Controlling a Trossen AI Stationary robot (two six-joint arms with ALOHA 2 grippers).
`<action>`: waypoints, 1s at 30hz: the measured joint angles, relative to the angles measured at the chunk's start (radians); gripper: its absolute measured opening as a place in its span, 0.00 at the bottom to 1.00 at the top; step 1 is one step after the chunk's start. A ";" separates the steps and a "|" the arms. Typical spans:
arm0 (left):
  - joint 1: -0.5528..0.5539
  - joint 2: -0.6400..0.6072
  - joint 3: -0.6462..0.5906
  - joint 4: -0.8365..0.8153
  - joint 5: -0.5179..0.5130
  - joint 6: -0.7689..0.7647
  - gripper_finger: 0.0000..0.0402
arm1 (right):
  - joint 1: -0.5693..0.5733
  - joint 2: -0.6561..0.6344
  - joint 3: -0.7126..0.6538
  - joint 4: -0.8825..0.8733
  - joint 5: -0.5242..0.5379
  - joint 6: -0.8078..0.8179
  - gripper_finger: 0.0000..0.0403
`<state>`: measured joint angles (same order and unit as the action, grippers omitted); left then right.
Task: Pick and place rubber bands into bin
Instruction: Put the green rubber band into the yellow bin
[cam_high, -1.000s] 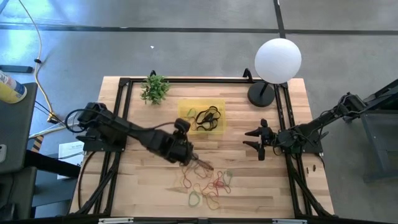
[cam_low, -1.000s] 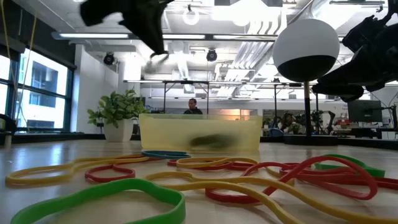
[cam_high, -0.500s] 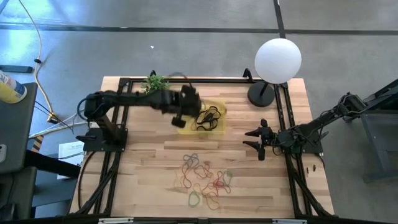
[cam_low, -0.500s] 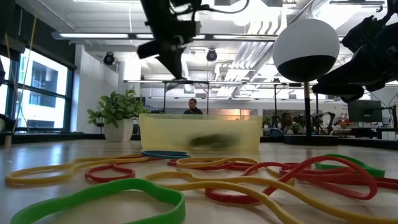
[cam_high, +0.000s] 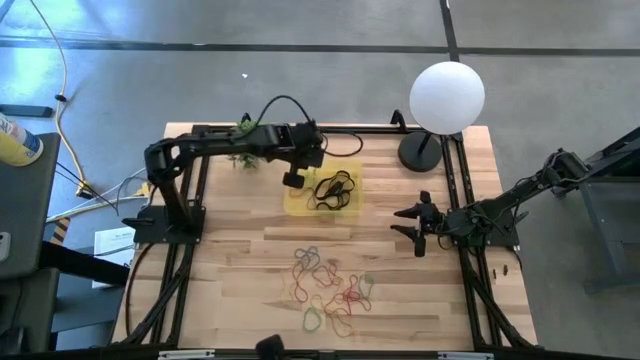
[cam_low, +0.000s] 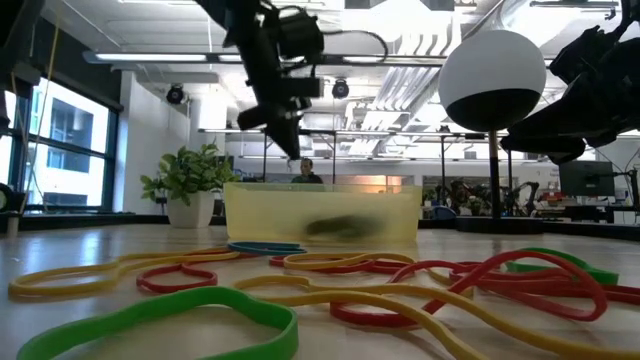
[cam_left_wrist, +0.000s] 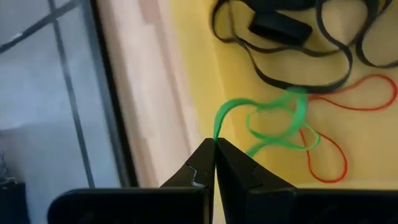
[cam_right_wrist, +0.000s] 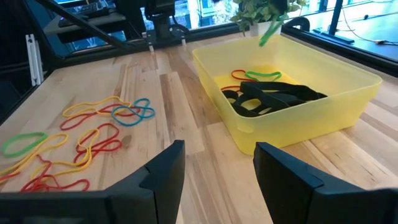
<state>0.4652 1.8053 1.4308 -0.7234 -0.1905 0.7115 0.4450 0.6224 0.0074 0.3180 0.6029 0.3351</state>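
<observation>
The bin (cam_high: 300, 203) is a shallow yellow tray at the table's far middle. It holds black rubber bands (cam_high: 333, 190), red ones (cam_left_wrist: 323, 162) and a small black block (cam_left_wrist: 280, 28). My left gripper (cam_high: 293, 179) hangs over the bin's far left corner, shut on a green rubber band (cam_left_wrist: 273, 118). The same gripper (cam_low: 290, 145) shows above the bin (cam_low: 320, 215) in the low view. Several loose rubber bands (cam_high: 330, 290) lie in a pile toward the table's near edge. My right gripper (cam_high: 414, 232) waits open at the table's right side. My left gripper pinches one short stretch of the green band's loop (cam_left_wrist: 216, 135) between its two fingertips. The fingers slant down from the table's left. The rest of the band (cam_right_wrist: 268, 34) dangles slack below them, lifted clear over the bin.
A small green plant (cam_high: 248, 141) stands at the far left, close behind my left arm. A lamp with a white globe (cam_high: 447, 97) and dark base (cam_high: 420, 152) stands at the far right. Black frame rails (cam_high: 190, 200) run along the table's sides. Bare wood (cam_high: 260, 240) lies between bin and pile.
My left gripper, shut, has swung from the pile near the table's near edge toward the far edge, to above the bin's far left corner, and has rolled on the way. The green band has come with it, lifted clear of the table.
</observation>
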 joint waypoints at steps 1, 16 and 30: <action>0.000 0.010 -0.009 0.009 0.000 0.003 0.00 | 0.000 0.000 0.000 0.000 0.000 0.000 0.45; 0.000 0.091 -0.032 0.060 -0.045 0.026 0.00 | 0.000 0.000 0.000 0.001 0.008 0.006 0.45; 0.000 0.091 -0.032 0.069 -0.001 0.016 0.09 | 0.000 0.000 0.000 0.001 0.008 0.009 0.45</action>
<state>0.4648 1.8965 1.3983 -0.6540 -0.1912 0.7277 0.4450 0.6228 0.0074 0.3187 0.6106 0.3439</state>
